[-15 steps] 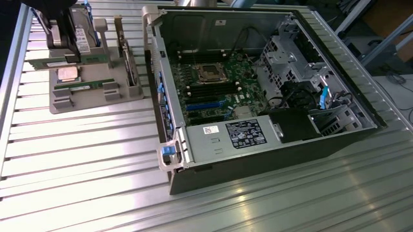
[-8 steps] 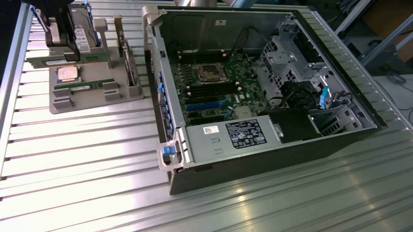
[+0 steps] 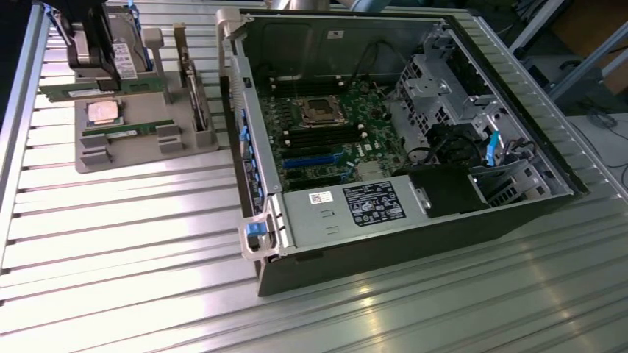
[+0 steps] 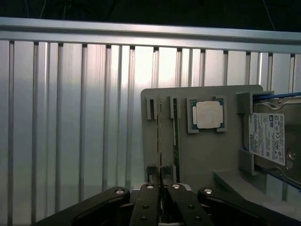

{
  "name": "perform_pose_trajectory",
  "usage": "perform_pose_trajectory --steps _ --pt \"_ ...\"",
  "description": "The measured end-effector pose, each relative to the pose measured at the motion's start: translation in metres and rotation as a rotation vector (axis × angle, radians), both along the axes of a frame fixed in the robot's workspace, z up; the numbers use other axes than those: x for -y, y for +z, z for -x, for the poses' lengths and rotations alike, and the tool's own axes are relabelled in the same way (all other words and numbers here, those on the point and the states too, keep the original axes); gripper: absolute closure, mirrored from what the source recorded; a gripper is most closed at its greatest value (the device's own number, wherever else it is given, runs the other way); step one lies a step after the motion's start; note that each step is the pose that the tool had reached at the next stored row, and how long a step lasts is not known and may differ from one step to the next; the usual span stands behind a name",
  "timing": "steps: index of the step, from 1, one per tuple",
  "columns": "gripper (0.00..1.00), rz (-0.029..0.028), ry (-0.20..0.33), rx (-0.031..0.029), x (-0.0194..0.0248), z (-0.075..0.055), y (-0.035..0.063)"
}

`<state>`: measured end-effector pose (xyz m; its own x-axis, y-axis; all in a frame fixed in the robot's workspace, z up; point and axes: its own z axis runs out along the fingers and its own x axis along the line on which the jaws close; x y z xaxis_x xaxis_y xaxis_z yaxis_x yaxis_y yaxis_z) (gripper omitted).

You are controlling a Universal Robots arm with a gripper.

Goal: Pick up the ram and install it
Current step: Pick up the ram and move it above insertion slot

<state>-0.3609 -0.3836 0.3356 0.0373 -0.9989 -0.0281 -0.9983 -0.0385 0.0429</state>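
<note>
The ram is a thin, stiff green board. It looks light but easy to damage, because it does not bend and its chips and contact edge should not be pressed or scraped. Its flat faces look smooth, so I think it can slip or tilt if it is held off-centre. The good place to take it is on the two flat faces, about the middle of the long upper edge. There the jaws of the gripper are almost fully closed, with the board pinched edge-on between them. The ram is over the grey holder on the table, just beside the second ram and near the CPU. The part inside the jaws is hidden, and I cannot tell if the lower edge is free of the holder's slot. The hard drive is cut off at the picture's edge. The memory slots inside the computer case are hard to make out.
</note>
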Motion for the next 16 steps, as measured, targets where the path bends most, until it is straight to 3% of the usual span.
perform_pose_trajectory --steps 16 --pt "0.87 0.0 0.0 0.0 0.0 0.0 0.0083"
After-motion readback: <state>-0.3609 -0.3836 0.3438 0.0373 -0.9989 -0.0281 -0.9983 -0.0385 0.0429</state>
